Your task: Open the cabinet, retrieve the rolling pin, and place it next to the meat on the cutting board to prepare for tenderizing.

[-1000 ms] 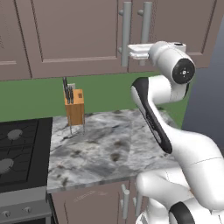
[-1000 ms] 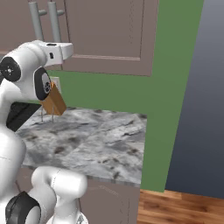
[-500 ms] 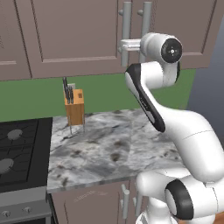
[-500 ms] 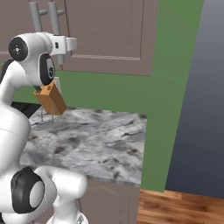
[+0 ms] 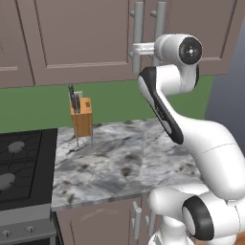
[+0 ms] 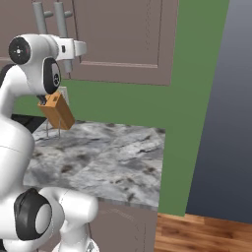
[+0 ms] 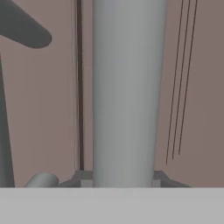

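The taupe-brown wall cabinet [image 5: 86, 38] hangs shut above the counter, with two long vertical grey bar handles at the meeting of its doors. My gripper [image 5: 134, 48] is raised to handle height and pressed against them. In the hand view one handle [image 7: 127, 87] runs up the middle, and my gripper [image 7: 120, 179] has a dark fingertip [image 7: 82, 176] tight against each side of the bar, so it is shut on it. From the right, the gripper [image 6: 81, 47] sits just in front of the handles. The rolling pin, the meat and the cutting board are out of view.
A wooden knife block [image 5: 81, 117] stands at the back left of the marbled counter [image 5: 119, 162]. A black stove [image 5: 19, 158] adjoins the counter on the left. The counter ends at a green wall edge [image 6: 170, 147] on the right.
The arm has swung the hand left and forward up to the cabinet handles. The door has not moved.
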Available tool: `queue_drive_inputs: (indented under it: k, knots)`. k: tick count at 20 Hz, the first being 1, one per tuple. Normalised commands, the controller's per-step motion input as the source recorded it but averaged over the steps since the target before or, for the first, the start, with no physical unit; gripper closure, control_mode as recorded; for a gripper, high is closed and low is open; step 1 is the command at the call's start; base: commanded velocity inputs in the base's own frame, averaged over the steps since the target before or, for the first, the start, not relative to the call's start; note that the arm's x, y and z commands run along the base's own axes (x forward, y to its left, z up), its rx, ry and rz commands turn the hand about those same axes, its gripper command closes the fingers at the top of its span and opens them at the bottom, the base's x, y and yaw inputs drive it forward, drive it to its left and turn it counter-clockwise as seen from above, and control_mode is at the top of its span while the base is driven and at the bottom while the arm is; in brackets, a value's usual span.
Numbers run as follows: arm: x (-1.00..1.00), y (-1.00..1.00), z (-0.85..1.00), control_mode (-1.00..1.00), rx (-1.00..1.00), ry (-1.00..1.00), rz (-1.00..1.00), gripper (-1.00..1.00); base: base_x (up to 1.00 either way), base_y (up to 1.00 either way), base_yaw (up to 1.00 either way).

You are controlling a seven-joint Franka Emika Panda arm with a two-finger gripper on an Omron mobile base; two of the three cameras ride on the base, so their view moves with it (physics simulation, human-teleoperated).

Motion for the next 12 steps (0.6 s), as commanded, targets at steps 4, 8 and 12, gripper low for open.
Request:
queue_drive_inputs:
  k: [4, 8, 12]
  knots:
    - [0.07, 0.04, -0.03, -1.0, 0.0, 0.04, 0.0, 1.0, 0.0, 0.0, 0.0]
    - [0.13, 0.07, -0.01, -1.0, -0.01, 0.05, 0.0, 1.0, 0.0, 0.0, 0.0]
    - [0.12, 0.02, -0.09, -1.0, 0.0, 0.06, 0.02, 1.0, 0.0, 0.0, 0.0]
